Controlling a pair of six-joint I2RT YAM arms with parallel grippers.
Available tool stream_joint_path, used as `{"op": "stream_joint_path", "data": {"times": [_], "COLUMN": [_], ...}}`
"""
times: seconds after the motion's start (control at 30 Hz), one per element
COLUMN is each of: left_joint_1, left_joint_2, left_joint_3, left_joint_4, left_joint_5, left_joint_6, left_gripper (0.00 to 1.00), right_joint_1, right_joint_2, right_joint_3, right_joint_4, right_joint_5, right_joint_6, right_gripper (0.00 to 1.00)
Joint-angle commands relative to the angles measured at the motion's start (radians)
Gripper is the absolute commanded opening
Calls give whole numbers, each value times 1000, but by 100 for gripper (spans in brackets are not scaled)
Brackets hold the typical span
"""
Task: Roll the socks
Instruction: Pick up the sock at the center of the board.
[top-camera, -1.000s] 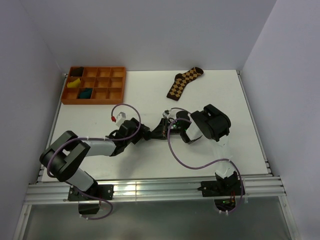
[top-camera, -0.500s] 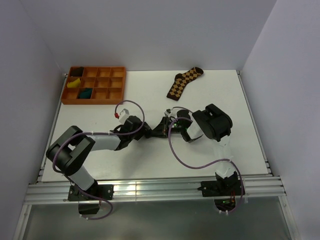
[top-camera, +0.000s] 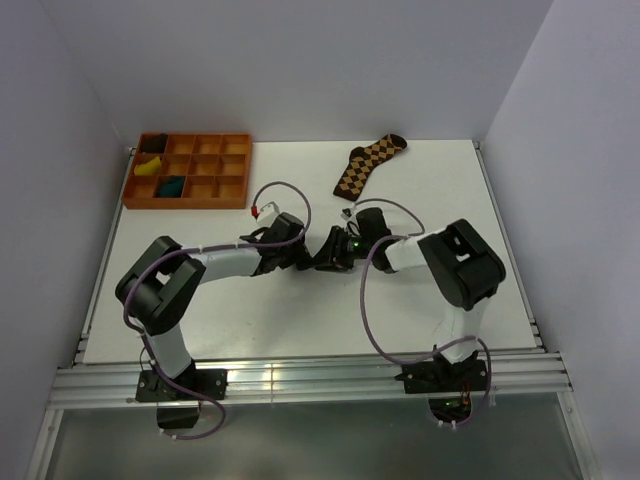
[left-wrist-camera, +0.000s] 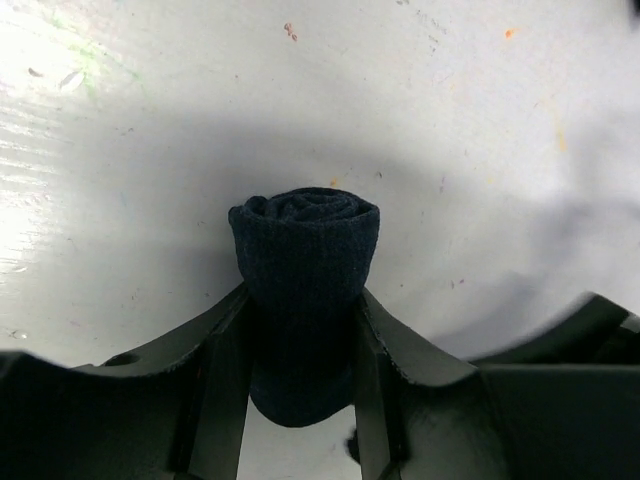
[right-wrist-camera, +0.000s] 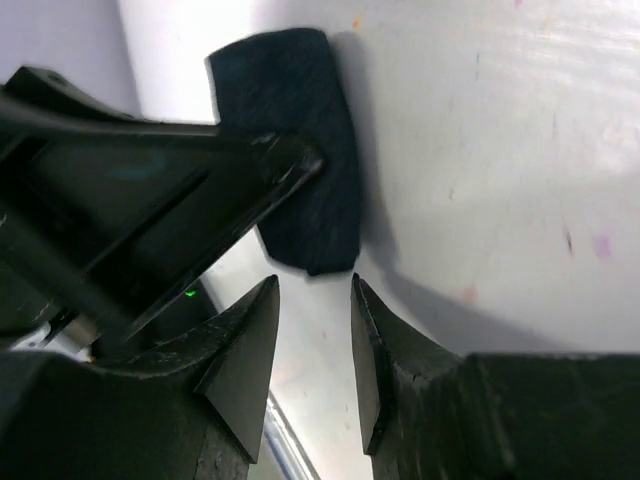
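1 dark bundle, the socks (left-wrist-camera: 305, 250) rolled tight, in the middle of the counter (top-camera: 420, 190), end-on between the fingers of the left tool (left-wrist-camera: 303, 300), clenched on it from both sides. Opposite, the right tool (right-wrist-camera: 313, 290) released, fingers narrowly apart with nothing between, tips just short of the bundle's other end. Farther off: brown argyle sock (top-camera: 365, 165) near the far edge, orange tray (top-camera: 190, 203) at the far-left corner.

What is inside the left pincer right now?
A dark rolled sock, pinched in the left pincer, its spiral end facing the camera. The fingers cover its sides lower down.
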Motion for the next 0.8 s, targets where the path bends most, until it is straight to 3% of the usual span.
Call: {"op": "stream_joint_path", "data": {"times": [0.0, 0.27, 0.57, 0.77], "left_joint_1": [-5, -9, -11, -11], "left_joint_2": [89, 94, 167, 196], "left_joint_3": [-18, 71, 88, 107], "left_joint_4": [-326, -449, -449, -463], "left_joint_5": [-54, -131, -84, -88], "left_joint_6": [116, 233, 266, 274], "left_gripper": [43, 42, 58, 57], "right_joint_1": [-14, -29, -32, -37], "right_joint_2": [-146, -393, -608, -702], "right_joint_3": [-28, -102, -162, -179], "right_joint_4": [-317, -457, -482, -514], "right_joint_5": [160, 323, 385, 397], "right_joint_6": [-229, -328, -357, -376], "right_gripper": [42, 43, 43, 43]}}
